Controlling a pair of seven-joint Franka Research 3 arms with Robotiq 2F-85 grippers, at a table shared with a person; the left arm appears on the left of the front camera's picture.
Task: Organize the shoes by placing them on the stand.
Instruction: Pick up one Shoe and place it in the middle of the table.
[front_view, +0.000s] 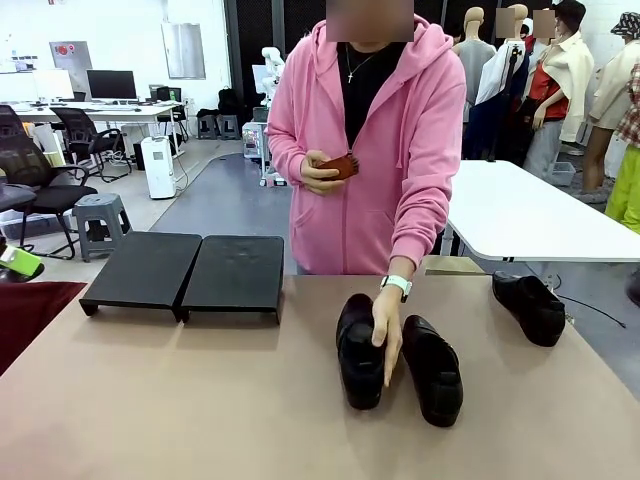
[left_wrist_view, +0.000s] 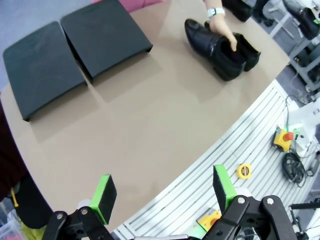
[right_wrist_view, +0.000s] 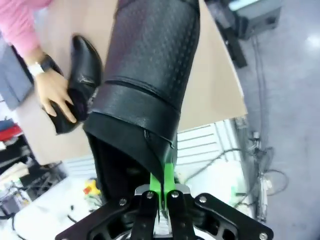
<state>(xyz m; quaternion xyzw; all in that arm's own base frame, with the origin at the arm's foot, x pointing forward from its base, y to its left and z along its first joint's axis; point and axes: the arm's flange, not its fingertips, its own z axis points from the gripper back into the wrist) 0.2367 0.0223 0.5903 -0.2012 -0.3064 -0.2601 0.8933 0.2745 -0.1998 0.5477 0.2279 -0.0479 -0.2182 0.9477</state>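
Nothing's been placed yet, by the look of it. At the table's (front_view: 200, 400) far left edge the stand (front_view: 235, 272), two black panels side by side, sits bare. The left gripper (left_wrist_view: 162, 189) hangs up by the near left corner, fingers wide apart, holding nothing. Mid-table a person's hand (front_view: 386, 330) rests on two shoes (front_view: 360, 352). A third shoe (front_view: 530, 308) lies by the far right edge. The right gripper (right_wrist_view: 164, 180) is clamped on the fourth shoe (right_wrist_view: 150, 75) at its rim. Four shoes, all still to go.

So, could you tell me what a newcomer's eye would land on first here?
The person's hand rests on a pair of shoes at the centre of the front view. The right gripper is shut on the rim of a third shoe, seen close up from the wrist. The black stand sits at far left.
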